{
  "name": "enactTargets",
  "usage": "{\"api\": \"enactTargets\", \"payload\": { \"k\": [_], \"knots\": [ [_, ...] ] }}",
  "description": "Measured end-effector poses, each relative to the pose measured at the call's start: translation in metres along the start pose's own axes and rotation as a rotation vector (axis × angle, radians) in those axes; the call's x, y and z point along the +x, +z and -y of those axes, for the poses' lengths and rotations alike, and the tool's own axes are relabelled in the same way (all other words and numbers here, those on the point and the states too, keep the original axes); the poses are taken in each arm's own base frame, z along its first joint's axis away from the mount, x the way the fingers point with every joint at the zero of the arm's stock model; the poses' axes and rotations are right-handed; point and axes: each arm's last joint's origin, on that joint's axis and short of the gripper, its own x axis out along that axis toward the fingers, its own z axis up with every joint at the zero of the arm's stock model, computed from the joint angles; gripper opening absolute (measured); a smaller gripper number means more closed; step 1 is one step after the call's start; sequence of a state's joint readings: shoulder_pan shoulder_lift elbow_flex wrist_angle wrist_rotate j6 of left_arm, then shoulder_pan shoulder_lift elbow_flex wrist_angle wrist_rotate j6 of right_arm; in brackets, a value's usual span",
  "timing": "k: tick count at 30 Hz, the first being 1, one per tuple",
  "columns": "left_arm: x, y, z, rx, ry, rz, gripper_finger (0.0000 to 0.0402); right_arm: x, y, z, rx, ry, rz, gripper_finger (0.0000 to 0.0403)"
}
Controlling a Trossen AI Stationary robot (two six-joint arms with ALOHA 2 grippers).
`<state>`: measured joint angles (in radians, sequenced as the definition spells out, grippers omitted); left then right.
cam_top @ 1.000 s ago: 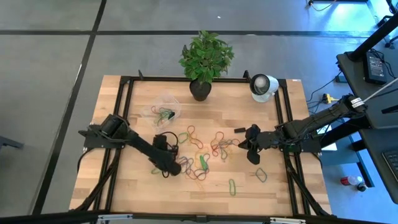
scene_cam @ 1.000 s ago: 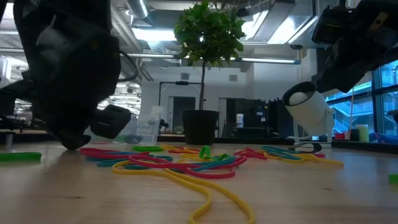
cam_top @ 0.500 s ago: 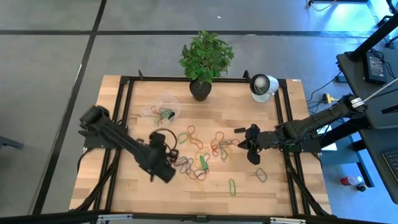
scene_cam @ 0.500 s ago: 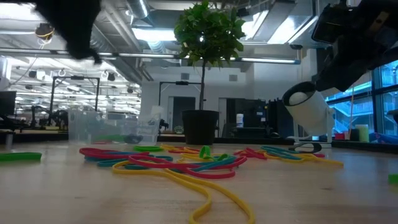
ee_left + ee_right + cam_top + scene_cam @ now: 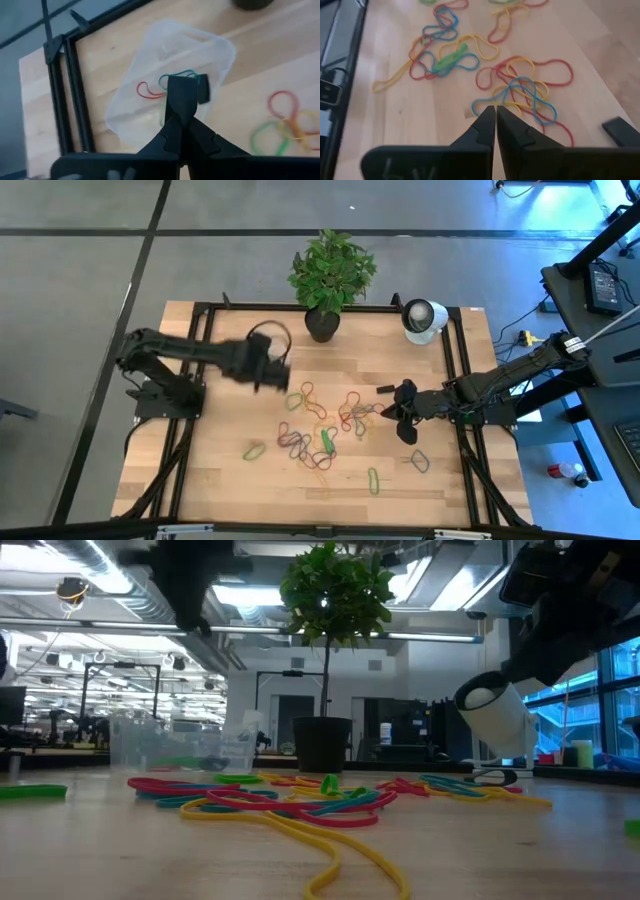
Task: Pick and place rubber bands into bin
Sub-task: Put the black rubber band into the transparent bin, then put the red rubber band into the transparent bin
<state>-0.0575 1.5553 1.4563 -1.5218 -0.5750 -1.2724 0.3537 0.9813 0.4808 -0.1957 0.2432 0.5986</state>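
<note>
Left gripper [image 5: 283, 370], fingers closed and empty as far as visible, hovered upper-centre over the clear bin [image 5: 170, 85]; rubber bands [image 5: 325, 420] lay mid-frame; right gripper [image 5: 385, 412], closed, waited centre-right.

Your worktop [image 5: 200, 480] is pale wood in a black frame. Rubber bands [image 5: 325, 425] lie scattered about its centre — strays sit at five and seven o'clock. At eleven o'clock rests the clear bin [image 5: 170, 82], bands inside; at twelve a potted plant [image 5: 322, 325]; at one o'clock a white round object [image 5: 422, 318].
</note>
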Motion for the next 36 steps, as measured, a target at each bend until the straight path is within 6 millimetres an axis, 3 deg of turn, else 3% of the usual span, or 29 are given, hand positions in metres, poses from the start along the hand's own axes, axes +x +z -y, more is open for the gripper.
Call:
{"api": "enactTargets", "payload": {
  "k": [4, 8, 13, 19, 29, 36],
  "knots": [
    [0.029, 0.024, 0.004, 0.09, -0.058, -0.085, 0.0002, 0.0, 0.001, -0.001, 0.004, 0.01, 0.015, 0.0021],
    [0.063, 0.032, 0.0, 0.137, -0.106, -0.183, 0.0002, 0.0, 0.002, -0.001, 0.004, 0.01, 0.017, 0.0021],
    [0.107, 0.021, -0.009, 0.143, -0.126, -0.33, 0.0002, 0.0, 0.002, -0.001, 0.005, 0.01, 0.017, 0.0021],
    [0.138, 0.006, -0.013, 0.067, -0.128, -0.362, 0.0018, 0.0, 0.002, -0.001, 0.006, 0.01, 0.017, 0.0021],
    [0.143, 0.001, -0.015, 0.031, -0.107, -0.381, 0.0119, 0.0, 0.002, -0.001, 0.006, 0.01, 0.017, 0.0021],
    [0.116, 0.008, -0.014, 0.085, -0.085, -0.4, 0.0149, 0.0, 0.002, -0.001, 0.032, 0.011, 0.016, 0.0021]
  ]
}}
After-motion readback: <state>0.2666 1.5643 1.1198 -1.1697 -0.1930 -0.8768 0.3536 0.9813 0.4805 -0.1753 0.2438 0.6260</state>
